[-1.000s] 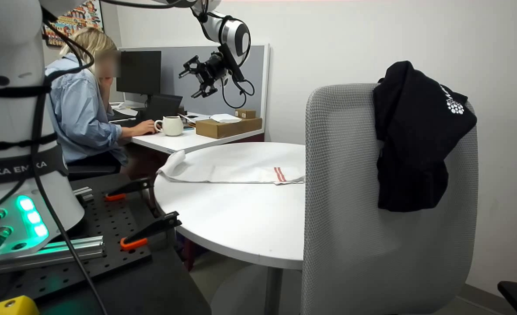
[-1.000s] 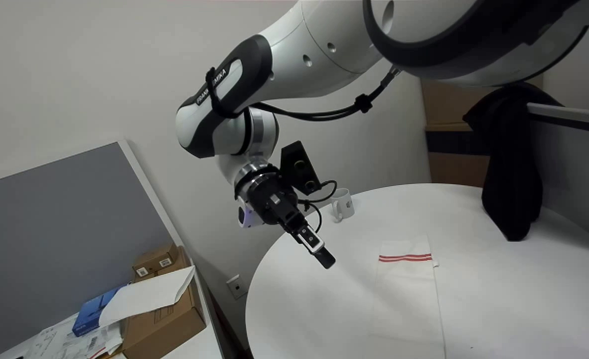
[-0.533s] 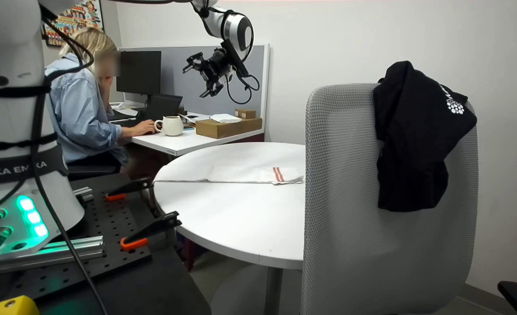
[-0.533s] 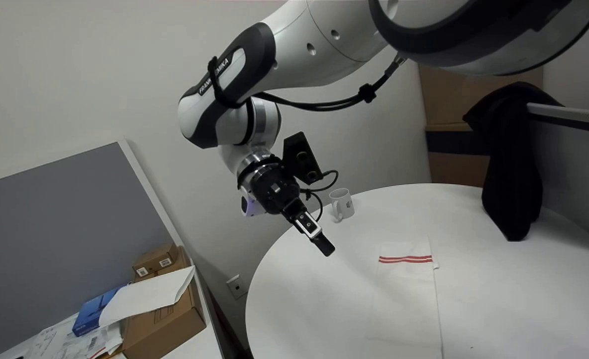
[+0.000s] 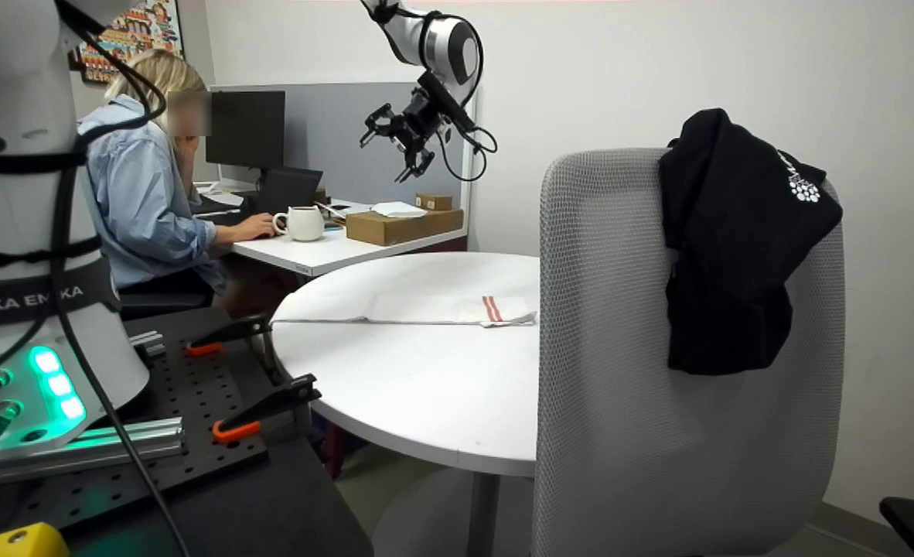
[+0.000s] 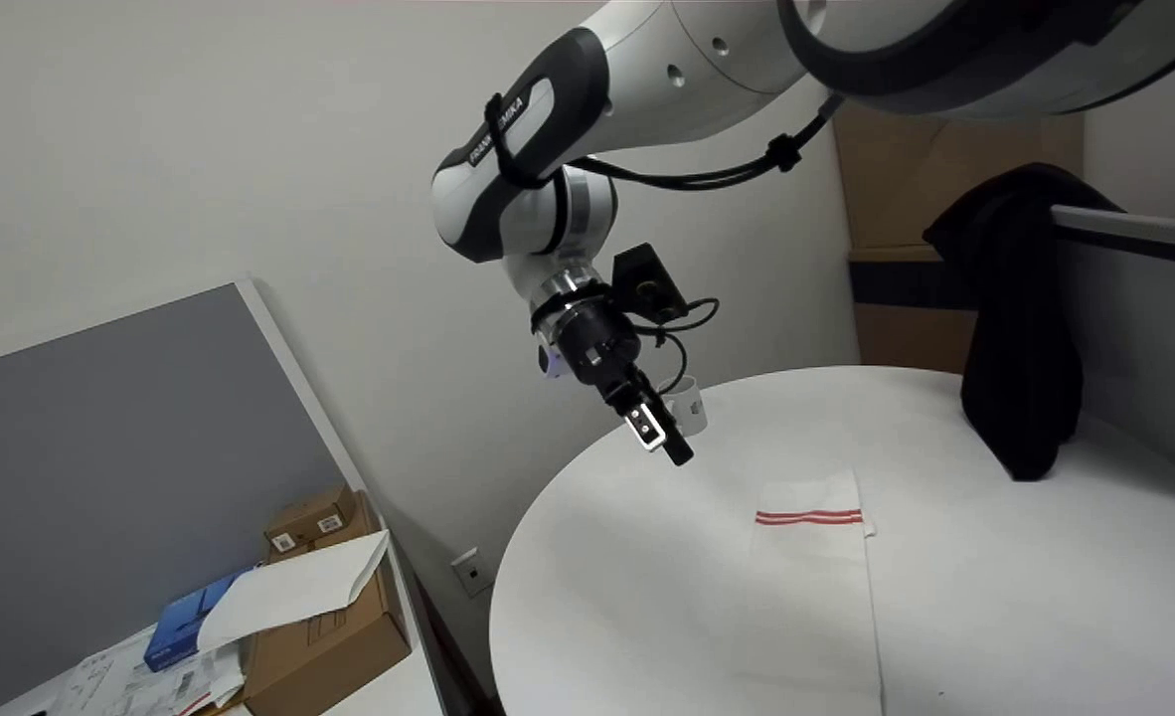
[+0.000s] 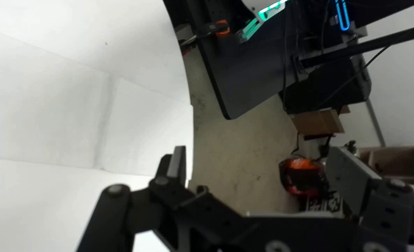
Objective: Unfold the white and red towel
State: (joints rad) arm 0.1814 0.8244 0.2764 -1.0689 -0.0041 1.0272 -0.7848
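The white and red towel (image 5: 434, 309) lies flat on the round white table (image 5: 418, 387) as a long strip. Its two red stripes show near one end in both exterior views (image 6: 811, 597). In the wrist view its other end reaches the table edge, and the towel (image 7: 53, 98) shows fold or seam lines. My gripper (image 5: 383, 161) is open and empty, held well above the table and apart from the towel. In the wrist view the jaws of my gripper (image 7: 256, 152) stand wide apart with the floor and some things on it showing between them. In an exterior view one finger hides the other.
A grey chair (image 5: 612, 387) with a black garment (image 5: 735, 255) on it stands at the table. A white mug (image 6: 689, 413) stands at the table's far edge. A person (image 5: 144, 178) sits at a desk with boxes (image 5: 403, 226). Clamps (image 5: 267, 406) sit by the robot base.
The towel's end near the robot base stood curled up one second ago and now lies flat. My gripper has moved farther out from the base, staying open.
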